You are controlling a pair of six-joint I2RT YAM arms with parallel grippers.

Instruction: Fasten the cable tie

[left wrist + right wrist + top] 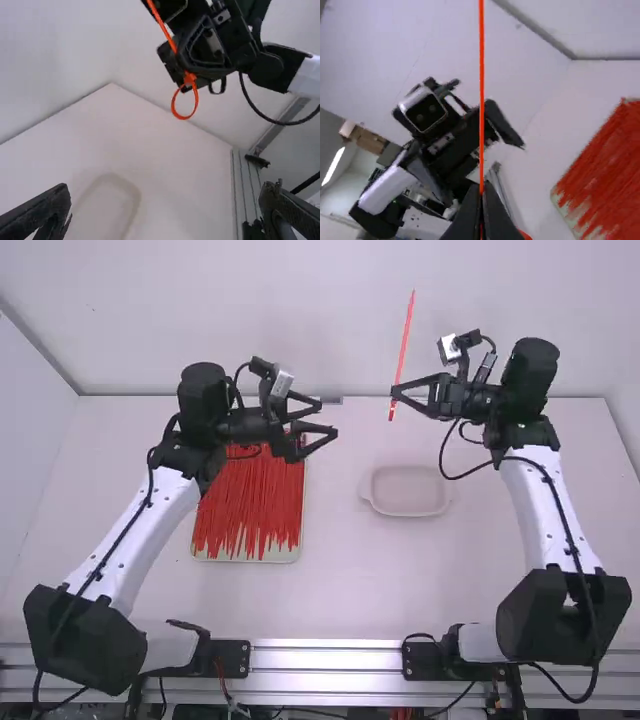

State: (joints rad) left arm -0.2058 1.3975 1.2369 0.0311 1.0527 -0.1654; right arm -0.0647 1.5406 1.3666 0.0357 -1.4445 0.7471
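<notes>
Smooth plastic cable tie (pixel 404 340), matt table (pixel 400 570)

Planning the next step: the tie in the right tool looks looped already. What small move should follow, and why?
Probably lower the right tool toward the white dish and let go there. The orange cable tie it grips already shows a closed loop, its tail pointing up, and the left tool is open, apart from it.

No legible text or labels, seemingly.
</notes>
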